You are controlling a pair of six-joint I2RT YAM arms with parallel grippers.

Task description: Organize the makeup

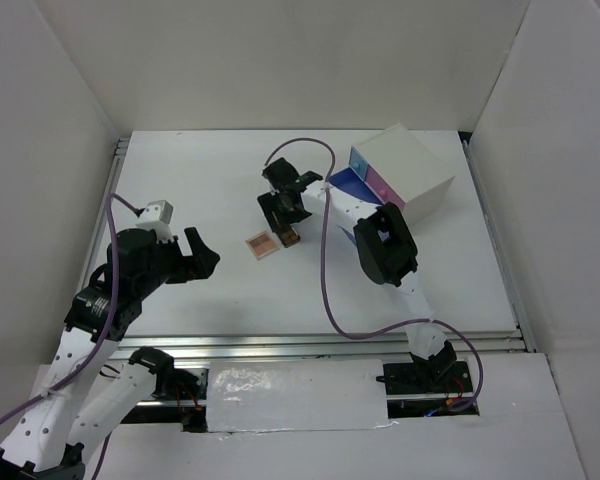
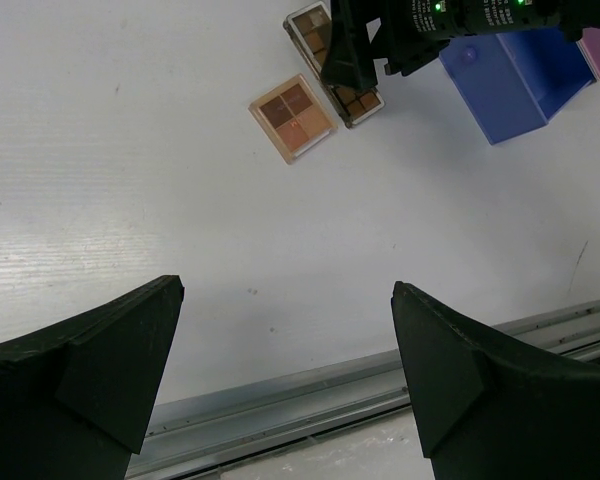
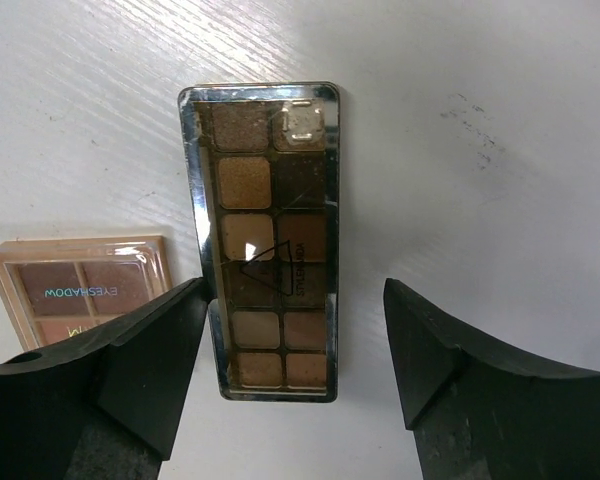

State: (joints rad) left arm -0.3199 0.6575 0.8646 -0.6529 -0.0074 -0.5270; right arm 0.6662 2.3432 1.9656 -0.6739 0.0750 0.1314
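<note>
The right fingers [image 3: 140, 350] are hanging apart astride the brown palette [image 3: 270, 240] on the desk [image 1: 230, 300], apparently lining up to pinch it. The left fingers [image 2: 90, 370] are hovering spread and empty, well away.

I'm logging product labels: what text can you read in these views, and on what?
"EYESHADOW": on the lid of the small peach palette; the line beneath is partly hidden.
Triangle logo with lettering on the long brown palette: too blurred to read.
Nothing else legible.

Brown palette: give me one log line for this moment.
right tool open, straddling brown palette | left tool open, over table | peach palette beside it | blue drawer pulled out
</note>
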